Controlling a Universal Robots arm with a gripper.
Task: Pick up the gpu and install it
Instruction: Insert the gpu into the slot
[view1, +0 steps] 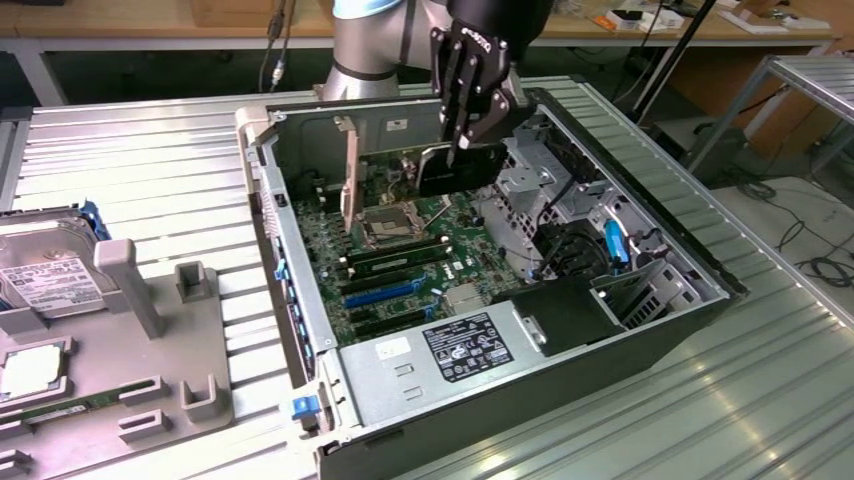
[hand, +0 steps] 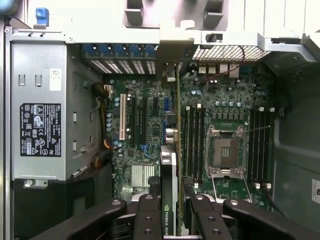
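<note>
The gpu (view1: 451, 172) is a thin dark card hanging on edge over the motherboard (view1: 400, 270) inside the open computer case (view1: 667, 300). My gripper (view1: 467, 148) comes down from above and is shut on the card's upper edge. In the wrist view the gpu (hand: 171, 200) runs edge-on between my two black fingers (hand: 148, 216), and its silver bracket (hand: 172, 49) reaches the case's rear slot openings. The card sits above the expansion slots (hand: 142, 120), next to the CPU socket (hand: 225, 150). Whether it touches a slot I cannot tell.
A silver power supply (view1: 461, 345) fills the case's near end. Drive bays and cables (view1: 601, 240) line the exterior view's right side. A grey tray (view1: 120, 330) at the exterior view's left holds a hard drive (view1: 40, 280) and a CPU (view1: 34, 370). The case stands on a ribbed metal table (view1: 747, 400).
</note>
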